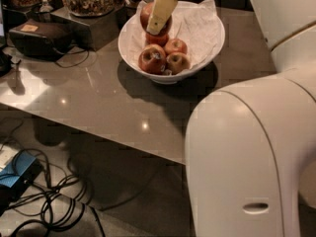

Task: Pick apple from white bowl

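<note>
Four smaller apples (152, 59) lie nested at the bottom of the white bowl (170, 78), cushioned by its crinkled paper lining (197, 26) so they stay put. Above them, near the bowl's far-left rim, the claw (157, 24) is closed on the apple (145, 15). One pale finger crosses its front, and the other is presumably hidden behind, pinching across the middle. The apple sits higher than the rest, over the bowl on the table (98, 98); whether it touches the one beneath, I cannot tell.
</note>
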Tool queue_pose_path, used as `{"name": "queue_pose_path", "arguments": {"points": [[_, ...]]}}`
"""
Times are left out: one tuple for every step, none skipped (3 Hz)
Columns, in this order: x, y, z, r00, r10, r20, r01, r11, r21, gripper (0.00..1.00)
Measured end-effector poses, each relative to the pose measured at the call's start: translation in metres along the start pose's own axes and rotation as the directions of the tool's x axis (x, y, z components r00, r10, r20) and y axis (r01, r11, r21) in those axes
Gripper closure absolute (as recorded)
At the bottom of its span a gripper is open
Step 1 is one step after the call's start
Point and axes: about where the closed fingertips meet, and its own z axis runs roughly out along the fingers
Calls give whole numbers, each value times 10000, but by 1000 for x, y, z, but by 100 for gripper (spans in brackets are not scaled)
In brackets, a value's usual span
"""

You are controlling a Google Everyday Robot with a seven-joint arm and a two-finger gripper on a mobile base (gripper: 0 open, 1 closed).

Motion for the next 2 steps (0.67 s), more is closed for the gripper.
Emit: {"name": "queue_pose_path", "arguments": {"points": [[8,11,-5,9997,96,225,-88,9994,-344,100],[16,23,-9,9983,178,559,-140,9976,-685,100]]}}
